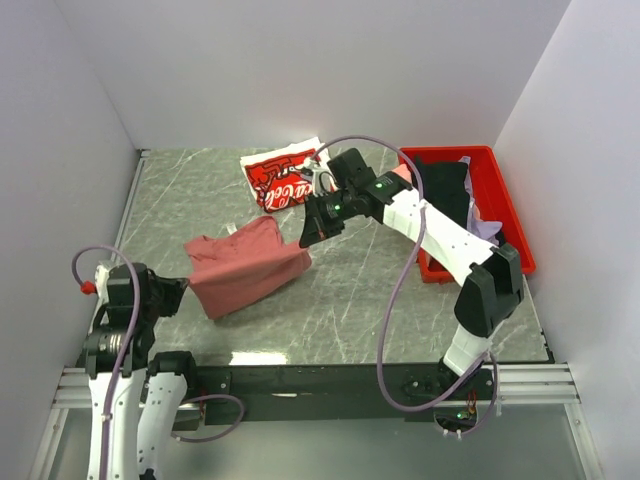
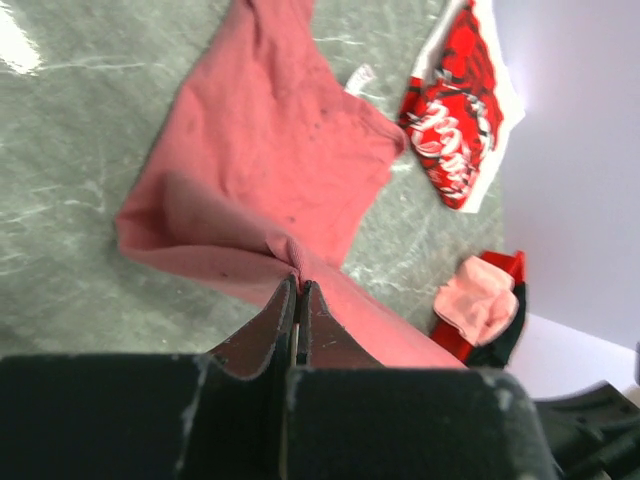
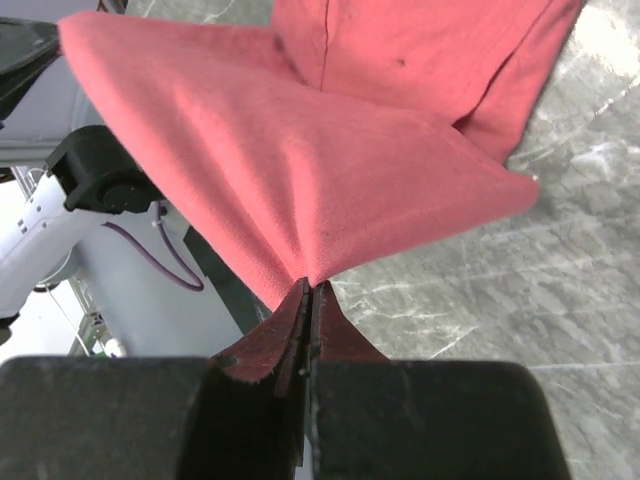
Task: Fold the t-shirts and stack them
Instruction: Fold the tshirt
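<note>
Pinching the dusty-rose tee [image 1: 247,265] at 2 edges, we've got the left gripper [image 2: 300,290] and right gripper [image 3: 308,290] both clamped on cloth, well above the table [image 1: 350,300]. Light, limp, sagging between us. Hems should hold best, though which corners these are is hard to say.

white walls [image 1: 300,70] enclose a grey marbled tabletop [image 1: 380,300].

Overhead view far; wrist views close, all sharing dusty-rose tee [image 1: 247,265].
</note>
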{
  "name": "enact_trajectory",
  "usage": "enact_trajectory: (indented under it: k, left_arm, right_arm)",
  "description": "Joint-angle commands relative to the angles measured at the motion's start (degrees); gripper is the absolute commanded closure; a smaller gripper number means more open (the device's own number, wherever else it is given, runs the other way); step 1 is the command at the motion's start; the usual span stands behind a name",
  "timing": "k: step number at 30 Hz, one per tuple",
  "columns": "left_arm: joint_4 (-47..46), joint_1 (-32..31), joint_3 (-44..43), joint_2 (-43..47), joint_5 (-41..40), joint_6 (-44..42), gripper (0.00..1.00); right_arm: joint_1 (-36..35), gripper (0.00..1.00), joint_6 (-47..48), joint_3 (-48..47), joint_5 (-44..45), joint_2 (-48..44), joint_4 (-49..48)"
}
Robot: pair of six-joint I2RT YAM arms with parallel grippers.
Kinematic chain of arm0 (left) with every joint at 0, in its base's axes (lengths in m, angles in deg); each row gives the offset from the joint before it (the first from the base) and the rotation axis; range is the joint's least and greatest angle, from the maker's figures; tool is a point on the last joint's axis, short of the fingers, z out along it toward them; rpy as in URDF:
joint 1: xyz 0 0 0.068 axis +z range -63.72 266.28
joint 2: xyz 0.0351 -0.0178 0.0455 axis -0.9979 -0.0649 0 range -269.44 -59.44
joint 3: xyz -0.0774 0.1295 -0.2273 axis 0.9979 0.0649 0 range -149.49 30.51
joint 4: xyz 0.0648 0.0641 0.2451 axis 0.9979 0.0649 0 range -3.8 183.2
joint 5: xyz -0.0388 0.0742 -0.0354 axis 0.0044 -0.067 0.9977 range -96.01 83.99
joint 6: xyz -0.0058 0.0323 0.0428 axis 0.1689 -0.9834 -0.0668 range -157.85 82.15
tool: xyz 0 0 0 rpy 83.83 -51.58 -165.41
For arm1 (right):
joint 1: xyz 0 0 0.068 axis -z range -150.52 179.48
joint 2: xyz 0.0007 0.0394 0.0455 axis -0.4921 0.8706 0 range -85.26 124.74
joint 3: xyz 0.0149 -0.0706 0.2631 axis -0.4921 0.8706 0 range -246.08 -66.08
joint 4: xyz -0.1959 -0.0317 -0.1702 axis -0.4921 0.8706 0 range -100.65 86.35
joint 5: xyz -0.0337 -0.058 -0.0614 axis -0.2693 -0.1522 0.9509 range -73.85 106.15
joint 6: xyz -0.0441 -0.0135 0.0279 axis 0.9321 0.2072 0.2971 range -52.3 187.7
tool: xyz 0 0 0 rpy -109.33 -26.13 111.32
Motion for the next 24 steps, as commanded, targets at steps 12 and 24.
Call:
enact_trajectory:
  k: [12, 24]
  left_arm:
    - [-8.47, 0.11, -3.43, -10.64, -13.32, 0.63, 0.99]
    - [-18.30, 0.20, -1.59, -21.09, -14.82, -0.43, 1.00]
  right_arm:
    - [1.21, 1.00, 2.05, -20.44, -0.19, 15.07, 0.76]
    - [4.56, 1.00, -0.24, -27.30, -3.89, 25.44, -2.21]
